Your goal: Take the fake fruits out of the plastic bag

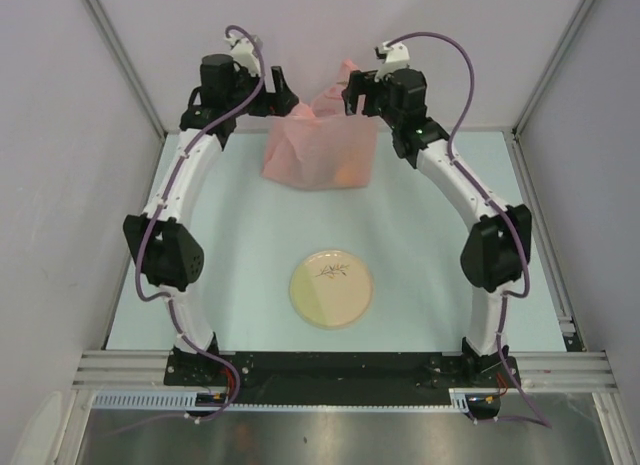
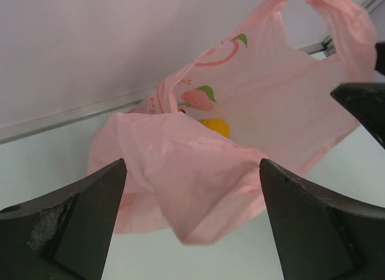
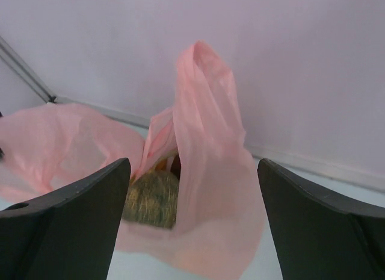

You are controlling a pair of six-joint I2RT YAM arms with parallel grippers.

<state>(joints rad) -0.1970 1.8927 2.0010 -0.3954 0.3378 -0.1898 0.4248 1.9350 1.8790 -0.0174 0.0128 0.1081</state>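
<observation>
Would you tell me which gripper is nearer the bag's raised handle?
Right. The right gripper is beside the raised handle; the left gripper hangs at the opposite corner of the plastic bag.

- The top camera looks steeply down from above and behind the arm bases (image 1: 195, 370), covering the whole table (image 1: 450, 285).
- Both wrist cameras look from close up, on opposite sides (between their own fingers (image 2: 72, 226)), at the plastic bag (image 1: 320, 155), which all three views share.

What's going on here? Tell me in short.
Two robot arms are working at a pink plastic bag at the far end of the table. The left gripper and right gripper hover open on either side of it, gripping nothing. Inside it a yellow fruit and a netted melon show.
</observation>
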